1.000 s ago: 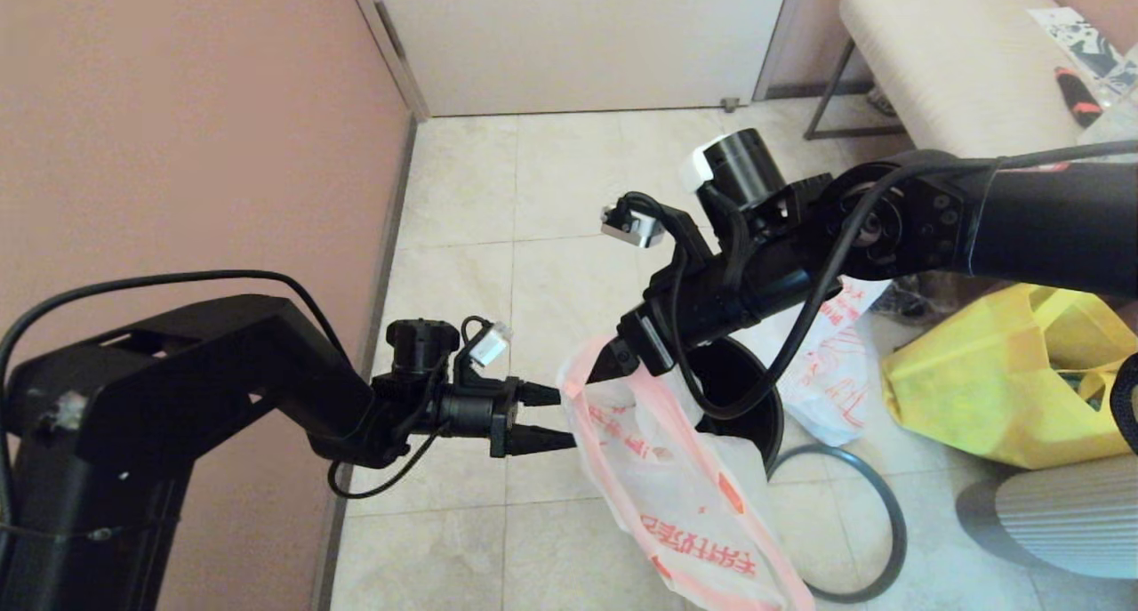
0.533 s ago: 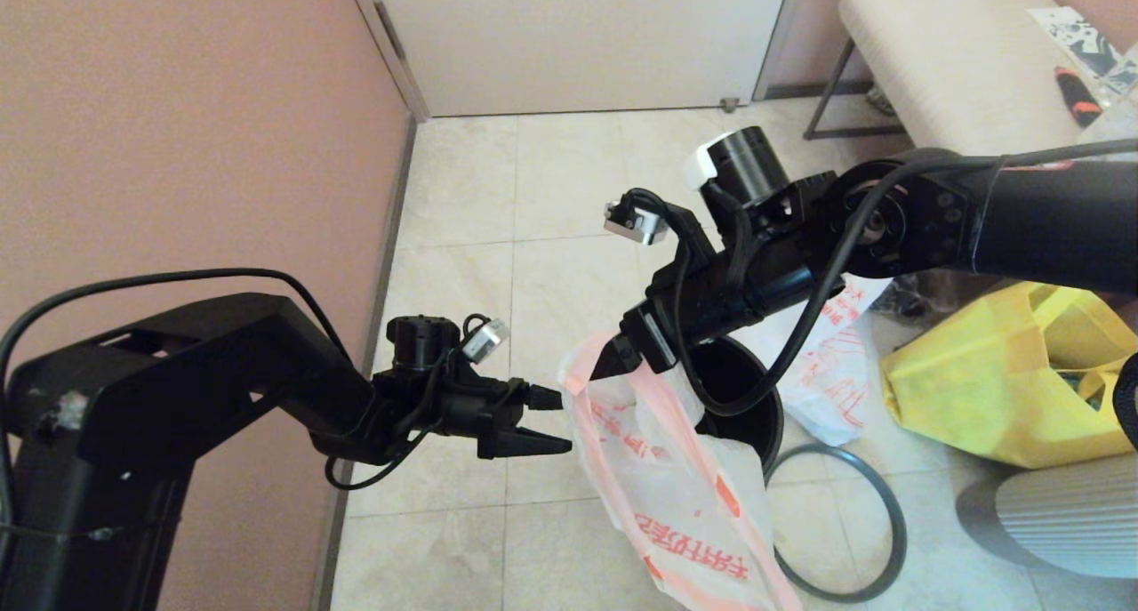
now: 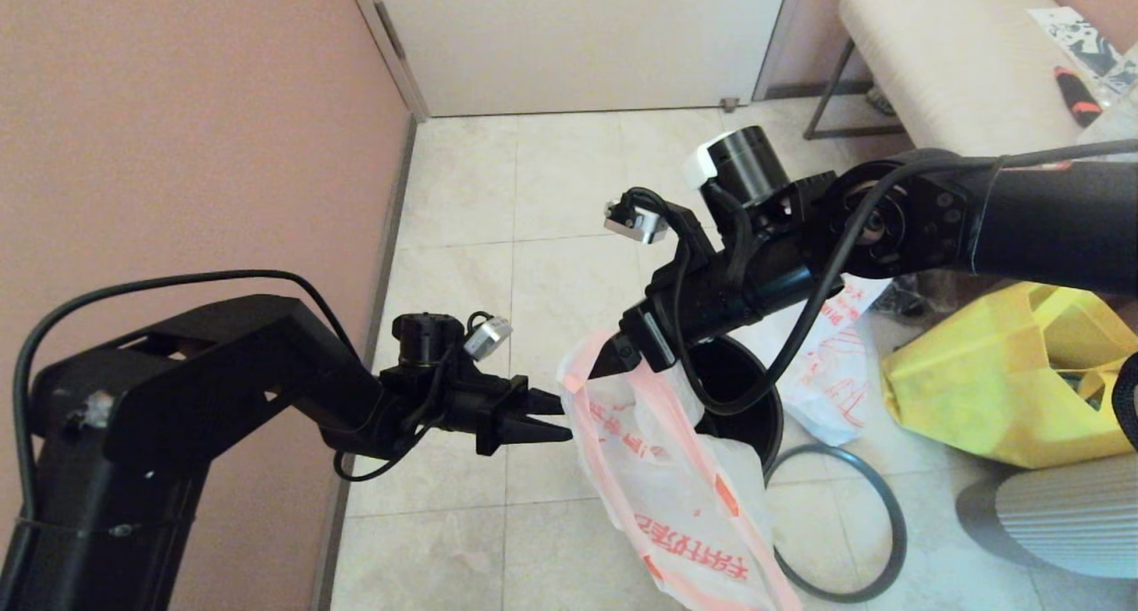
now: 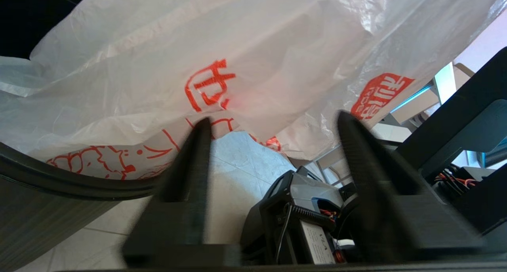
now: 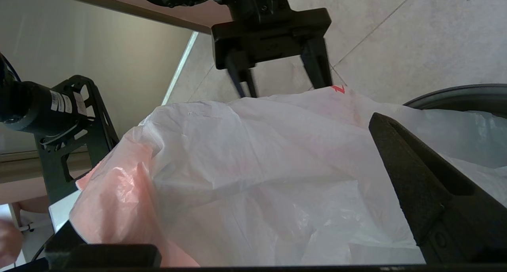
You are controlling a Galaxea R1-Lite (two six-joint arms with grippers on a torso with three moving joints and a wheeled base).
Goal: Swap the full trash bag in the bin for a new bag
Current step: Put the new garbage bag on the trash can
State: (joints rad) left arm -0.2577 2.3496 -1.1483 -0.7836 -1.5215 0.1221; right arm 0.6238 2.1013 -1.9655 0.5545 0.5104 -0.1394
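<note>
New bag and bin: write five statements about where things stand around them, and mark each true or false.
1. The grey hoop lies on the floor beside the bin. True.
2. The new bag fully lines the bin. False: it is only partly in, the rest outside to the bin's left, with the right gripper at its top edge.
3. The left gripper is shut on the new bag. False: its fingers stand apart, just short of the bag's edge.
4. The yellow tote sits on the floor to the right of the bin. True.
5. The full trash bag is inside the bin. False: it rests on the floor between bin and tote.
</note>
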